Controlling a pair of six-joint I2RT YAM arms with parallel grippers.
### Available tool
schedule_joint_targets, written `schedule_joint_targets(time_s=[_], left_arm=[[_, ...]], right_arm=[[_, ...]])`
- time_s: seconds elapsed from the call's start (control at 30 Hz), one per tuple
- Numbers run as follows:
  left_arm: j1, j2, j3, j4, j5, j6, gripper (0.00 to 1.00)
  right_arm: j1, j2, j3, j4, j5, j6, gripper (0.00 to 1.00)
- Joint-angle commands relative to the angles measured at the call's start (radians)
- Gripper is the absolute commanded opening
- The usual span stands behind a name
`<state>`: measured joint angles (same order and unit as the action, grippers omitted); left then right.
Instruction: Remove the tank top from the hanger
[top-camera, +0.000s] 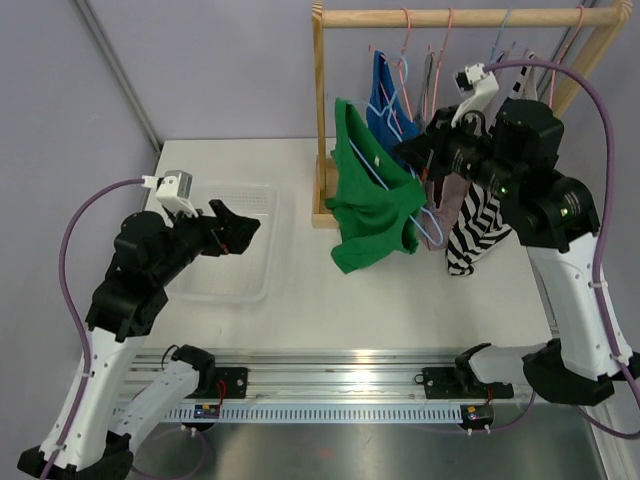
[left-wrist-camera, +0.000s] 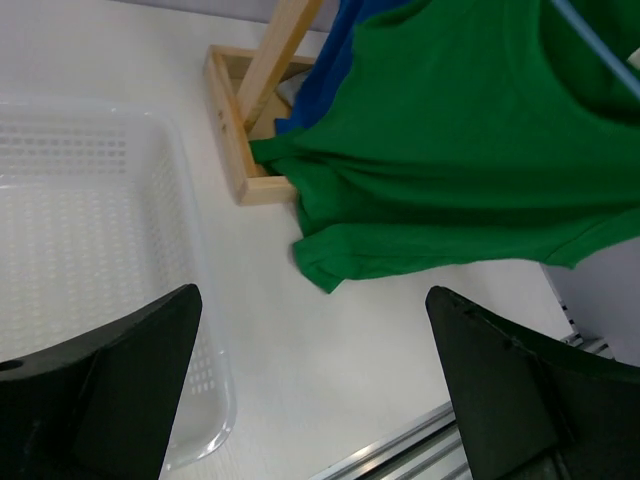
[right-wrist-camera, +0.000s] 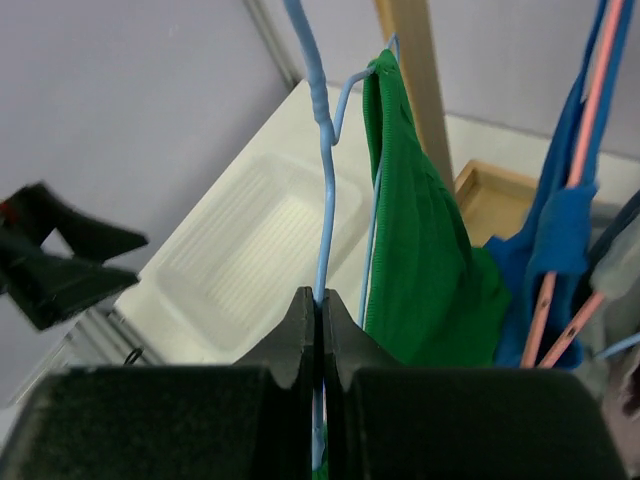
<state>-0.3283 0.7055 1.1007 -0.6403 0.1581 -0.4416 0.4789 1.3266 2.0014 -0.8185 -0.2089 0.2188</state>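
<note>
Green fabric tank top (top-camera: 365, 215) hangs over the white table's (top-camera: 300, 310) far edge
Clear plastic basket (left-wrist-camera: 80, 200) at the left edge, left gripper (left-wrist-camera: 312, 295) released wide over it; thin light-blue wire hanger (right-wrist-camera: 322, 190) carrying the top, clenched in right gripper (right-wrist-camera: 320, 300)

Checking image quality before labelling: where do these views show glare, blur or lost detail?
Top external: even light, sharp, one glare patch on the metal rail. Left wrist: the left gripper is near-black, little detail; the green tank top is crisp. Right wrist: the right gripper is dark and soft, the blue hanger sharp, the basket behind slightly blurred.
</note>
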Motion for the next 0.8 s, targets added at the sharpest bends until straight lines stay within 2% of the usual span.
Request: schedule_joint_targets(time_s=[0.0, 0.17, 0.37, 0.53, 0.77], left_arm=[[-0.061, 0.047, 0.073, 0.183, 0.058, -0.046, 0.99], [-0.211, 0.14, 0.134, 0.244, -0.007, -0.033, 0.99], [-0.469, 0.244, 0.171, 0.275, -0.198, 0.055, 0.99], [-0.652, 0.308, 0.186, 0.281, -0.37, 0.118, 0.99], [-0.712, 0.397, 0.205, 0.312, -0.434, 0.144, 0.88]], right_arm=[[0.01, -0.107, -0.128, 0.068, -0.154, 0.059, 0.0], [0.009, -0.283, -0.355, 0.084, -0.311, 0.094, 0.0], [0.009, -0.49, -0.565, 0.137, -0.322, 0.182, 0.0], [0.009, -0.595, -0.619, 0.121, -0.328, 0.221, 0.0], [0.009, -0.644, -0.622, 0.064, -0.365, 0.266, 0.0]])
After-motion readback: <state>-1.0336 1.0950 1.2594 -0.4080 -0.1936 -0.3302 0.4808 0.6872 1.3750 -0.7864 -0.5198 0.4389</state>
